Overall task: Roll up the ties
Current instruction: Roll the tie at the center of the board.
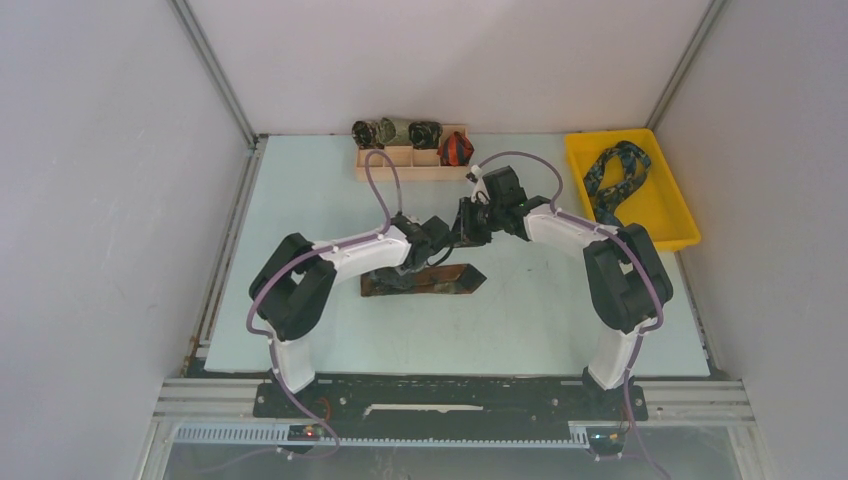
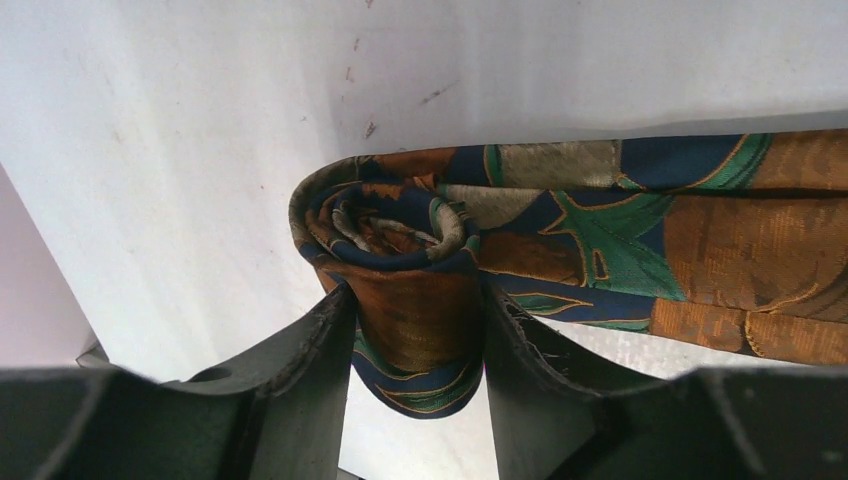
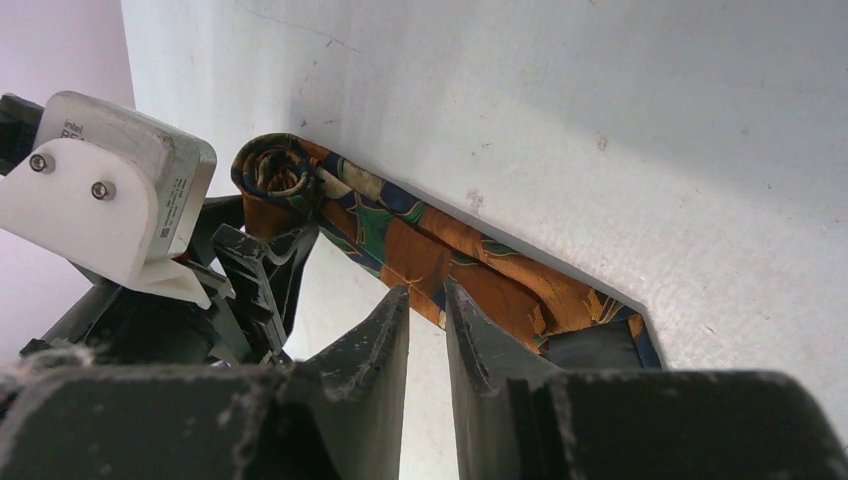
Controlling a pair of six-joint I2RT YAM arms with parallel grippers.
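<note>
A long brown, orange and green patterned fabric necktie (image 1: 425, 281) lay across the middle of the pale blue-green tabletop (image 1: 330, 190), between the two arms. One end of it was wound into a tight roll (image 2: 390, 240), and the rest stretched away flat.

The left claw (image 2: 418, 300) stood astride that roll. Its two dark fingers (image 2: 320, 345) lay against opposite sides of the wound fabric and held it between them.

The right claw (image 3: 428, 295) hung near the flat stretch of the same necktie, with only a narrow gap between its fingers. Its tips hovered well above the table, clear of the cloth.

At the back of the tabletop stood a shallow light wooden tray (image 1: 400, 173). It held several dark rolled ties (image 1: 400, 131), and a red-orange and black roll (image 1: 456, 150) sat at its right end.

To the right was a yellow plastic bin (image 1: 672, 218). A navy and teal-green tie (image 1: 612, 180) lay in it, loose and unrolled.
</note>
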